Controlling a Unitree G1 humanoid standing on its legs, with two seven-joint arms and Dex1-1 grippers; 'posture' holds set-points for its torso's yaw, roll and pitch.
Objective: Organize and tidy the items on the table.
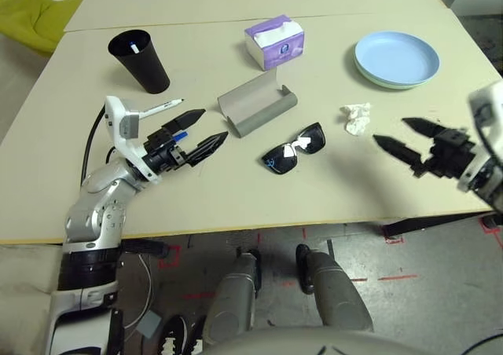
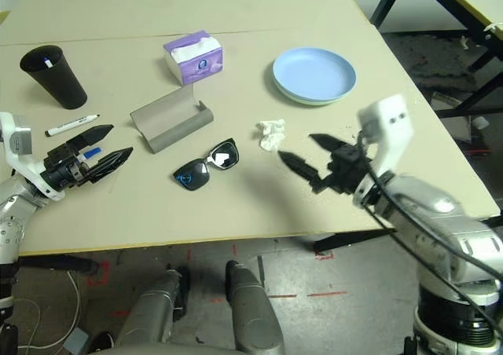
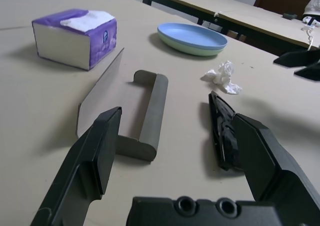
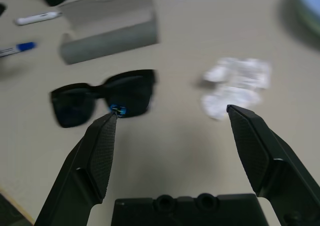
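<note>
The right gripper (image 4: 170,118) has its two black fingers spread wide apart, with nothing between them. The black sunglasses (image 4: 102,97) lie on the pale table (image 4: 180,146), just past the tip of one finger. The crumpled white tissue (image 4: 234,86) lies near the other finger's tip. Beyond the sunglasses sits the grey glasses case (image 4: 107,26), open. Two markers lie beside it: a white marker (image 4: 35,18) and one with a blue cap (image 4: 15,49).
</note>
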